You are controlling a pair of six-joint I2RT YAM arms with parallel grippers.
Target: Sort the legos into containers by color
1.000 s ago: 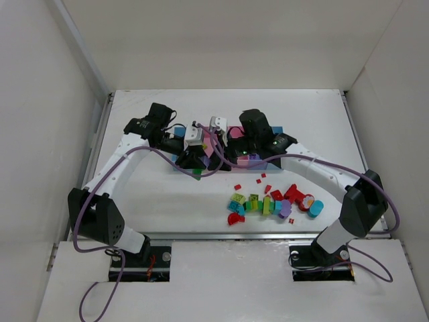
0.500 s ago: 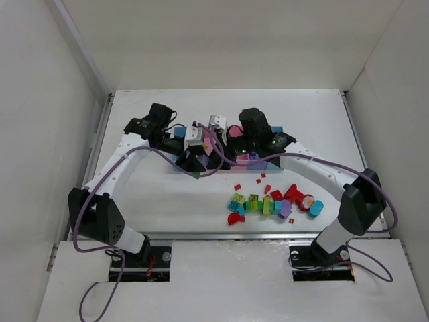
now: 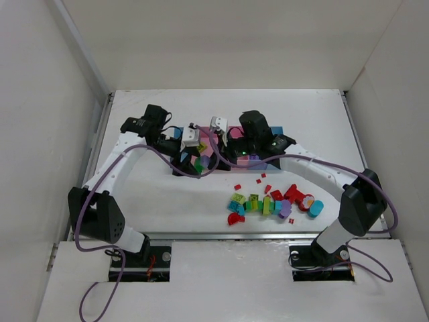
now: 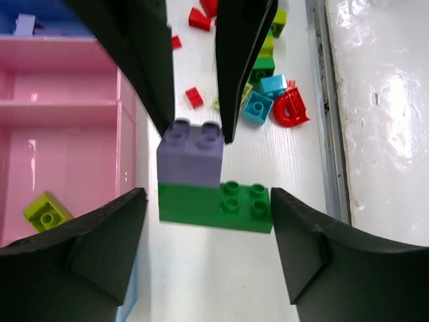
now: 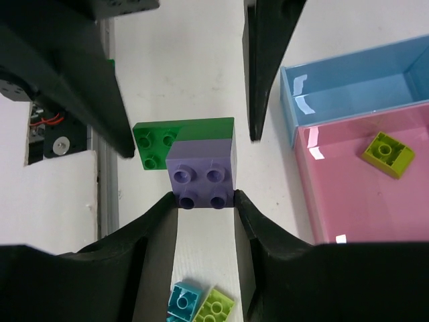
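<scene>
- The left pincer (image 4: pixel 208 196) is released, its jaws spread either side of the green brick (image 4: pixel 194 208). There is a sliver of gap on one side; the other is too close to call.
- The green brick is pressed onto the underside of the purple brick (image 5: pixel 201 176). The joined pair sits in no bin, held up over the front part of the pink bin, left of the containers' middle.
- The right pincer (image 5: pixel 204 198) is clenched on the purple brick, fingers on two opposite faces, set in line with the left jaws.
- Step in hand (my reading): splitting a two-colour stack so each half can be binned.
- The next move calls for the left jaws to close square on the green sides. Then a peel apart while the right holds firm.
- The pink bin (image 5: pixel 342 208) nearest the pair holds one lime brick (image 5: pixel 387 153).
- Room: four fingers crowd one small stack, with the bin wall near. Open surface lies to the left and toward the front rail (image 3: pixel 201 235).
- Far right: the loose legos (image 3: pixel 275 202) lie well apart from the pair, close to that rail.
</scene>
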